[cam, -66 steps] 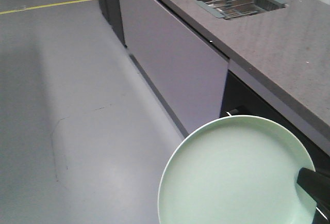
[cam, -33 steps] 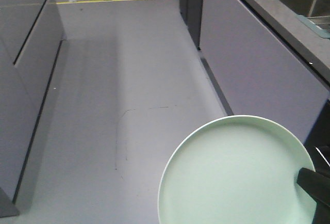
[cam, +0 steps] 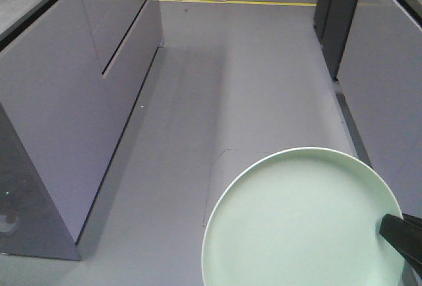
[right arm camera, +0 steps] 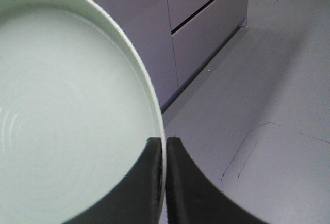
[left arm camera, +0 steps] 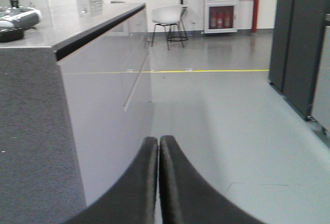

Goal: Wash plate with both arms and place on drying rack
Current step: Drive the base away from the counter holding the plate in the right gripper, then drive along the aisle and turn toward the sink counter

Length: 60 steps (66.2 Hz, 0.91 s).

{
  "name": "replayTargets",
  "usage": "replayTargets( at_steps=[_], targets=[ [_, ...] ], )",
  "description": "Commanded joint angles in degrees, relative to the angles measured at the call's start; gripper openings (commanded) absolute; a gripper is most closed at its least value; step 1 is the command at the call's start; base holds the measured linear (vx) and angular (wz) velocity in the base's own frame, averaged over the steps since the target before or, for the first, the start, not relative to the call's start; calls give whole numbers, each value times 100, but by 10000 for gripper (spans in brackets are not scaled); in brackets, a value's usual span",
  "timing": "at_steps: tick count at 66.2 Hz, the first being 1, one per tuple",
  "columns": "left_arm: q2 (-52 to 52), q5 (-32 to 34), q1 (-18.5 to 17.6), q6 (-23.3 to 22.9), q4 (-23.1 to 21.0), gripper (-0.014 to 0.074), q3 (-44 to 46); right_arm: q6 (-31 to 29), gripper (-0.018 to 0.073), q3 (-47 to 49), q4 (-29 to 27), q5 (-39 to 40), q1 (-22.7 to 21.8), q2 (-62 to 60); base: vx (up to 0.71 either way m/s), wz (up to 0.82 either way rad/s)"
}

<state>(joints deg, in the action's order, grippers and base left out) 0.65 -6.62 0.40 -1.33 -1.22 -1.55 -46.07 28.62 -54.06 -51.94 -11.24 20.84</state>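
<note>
This looks like a test kitchen inside a lab hall. Grey cabinets (cam: 72,108) under a counter (left arm camera: 77,28) flank a smooth floor (cam: 184,101) marked with a yellow line (cam: 250,1). A white chair (left arm camera: 169,16) stands beyond.

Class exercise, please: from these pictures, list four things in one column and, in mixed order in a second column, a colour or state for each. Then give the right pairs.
Column 1
1. plate
2. left gripper
3. right gripper
4. floor line

Column 2
A. shut, nothing between the jaws
B. yellow
C. pale mint green
D. shut on the plate's rim

Pairs: 1-C, 2-A, 3-D, 4-B
</note>
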Motion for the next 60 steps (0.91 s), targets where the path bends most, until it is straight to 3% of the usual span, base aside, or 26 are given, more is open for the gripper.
replayTargets(
  at_steps=[1, 60],
  targets=[
    [90, 421, 5, -53, -16, -6, -122, -1, -2, 142, -321, 254, 4, 50, 20, 35],
    [90, 421, 5, -53, -16, -6, -122, -1, -2, 142, -321, 236, 4, 50, 29, 12]
  ],
)
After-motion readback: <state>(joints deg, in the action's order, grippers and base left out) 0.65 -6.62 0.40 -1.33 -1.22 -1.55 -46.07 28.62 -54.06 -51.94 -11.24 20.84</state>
